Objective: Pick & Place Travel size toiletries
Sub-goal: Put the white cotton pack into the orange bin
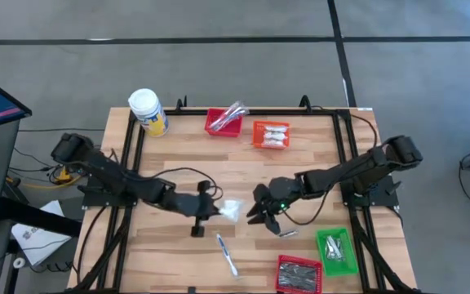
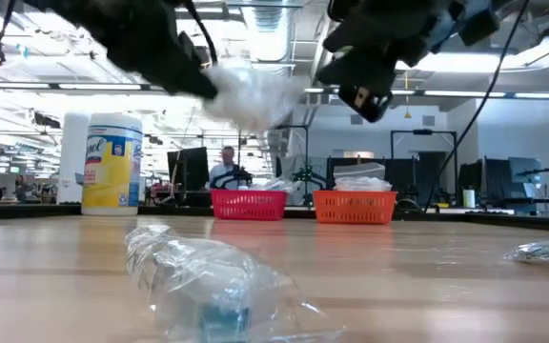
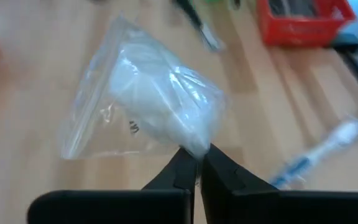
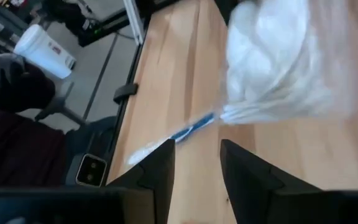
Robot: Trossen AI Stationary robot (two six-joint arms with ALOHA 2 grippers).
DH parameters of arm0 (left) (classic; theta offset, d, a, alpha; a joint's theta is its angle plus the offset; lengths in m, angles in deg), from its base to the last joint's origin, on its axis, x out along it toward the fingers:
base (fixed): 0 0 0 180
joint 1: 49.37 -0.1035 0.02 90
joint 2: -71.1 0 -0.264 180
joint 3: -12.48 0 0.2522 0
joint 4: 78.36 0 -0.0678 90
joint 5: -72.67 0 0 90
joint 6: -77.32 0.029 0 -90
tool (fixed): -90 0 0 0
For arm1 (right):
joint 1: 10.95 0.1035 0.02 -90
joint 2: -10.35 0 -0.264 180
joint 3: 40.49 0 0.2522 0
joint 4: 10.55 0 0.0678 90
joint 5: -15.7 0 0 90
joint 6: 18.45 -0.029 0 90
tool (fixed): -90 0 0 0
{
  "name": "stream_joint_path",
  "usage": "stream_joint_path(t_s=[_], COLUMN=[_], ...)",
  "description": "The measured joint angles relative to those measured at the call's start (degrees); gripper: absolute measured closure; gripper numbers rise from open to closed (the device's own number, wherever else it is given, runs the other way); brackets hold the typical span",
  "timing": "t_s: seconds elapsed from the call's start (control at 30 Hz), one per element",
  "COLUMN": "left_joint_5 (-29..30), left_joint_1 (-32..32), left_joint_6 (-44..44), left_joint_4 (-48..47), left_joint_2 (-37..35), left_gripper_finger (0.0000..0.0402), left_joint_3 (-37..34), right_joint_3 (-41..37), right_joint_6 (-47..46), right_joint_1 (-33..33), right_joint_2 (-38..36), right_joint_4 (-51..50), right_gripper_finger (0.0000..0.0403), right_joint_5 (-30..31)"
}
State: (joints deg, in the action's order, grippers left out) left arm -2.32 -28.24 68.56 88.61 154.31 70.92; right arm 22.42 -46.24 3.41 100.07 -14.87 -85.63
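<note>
A clear-wrapped white packet (image 1: 231,210) over the pale wood table (image 1: 178,163) — red baskets (image 1: 223,122), an orange basket (image 1: 271,135), a green one (image 1: 335,250) — and a white-lidded yellow jar (image 1: 148,111).

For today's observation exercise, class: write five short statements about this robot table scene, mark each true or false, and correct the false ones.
1. The left gripper is shut on the clear plastic packet with white contents. True.
2. That packet lies flat on the wooden table. False: the low view shows it lifted above the table.
3. The right gripper is clamped on the packet. False: its fingers stand apart, with nothing between them.
4. The white-lidded yellow jar stands at a far corner of the table. True.
5. The small green plastic basket sits beside the jar. False: it is at the near right.
</note>
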Motion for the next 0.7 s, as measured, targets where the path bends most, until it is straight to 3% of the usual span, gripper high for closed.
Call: stream_joint_path(t_s=[0.13,0.4,0.7], left_joint_5=[6.78,7.01,5.47], left_joint_1=[2.76,3.23,3.09], left_joint_6=[3.98,7.0,6.97], left_joint_4=[0.26,0.28,1.08], left_joint_2=[-1.69,-0.27,-0.23], left_gripper_finger=[0.0401,0.0401,0.0401], left_joint_3=[-0.05,-0.12,-0.12], right_joint_3=[0.0,0.04,0.02], right_joint_6=[1.63,4.03,3.94], right_joint_1=[-1.2,-5.62,-11.64], right_joint_2=[-1.8,-3.7,-3.11], right_joint_4=[-0.19,0.15,3.56], right_gripper_finger=[0.028,0.028,0.024], right_joint_5=[0.31,0.15,-8.88])
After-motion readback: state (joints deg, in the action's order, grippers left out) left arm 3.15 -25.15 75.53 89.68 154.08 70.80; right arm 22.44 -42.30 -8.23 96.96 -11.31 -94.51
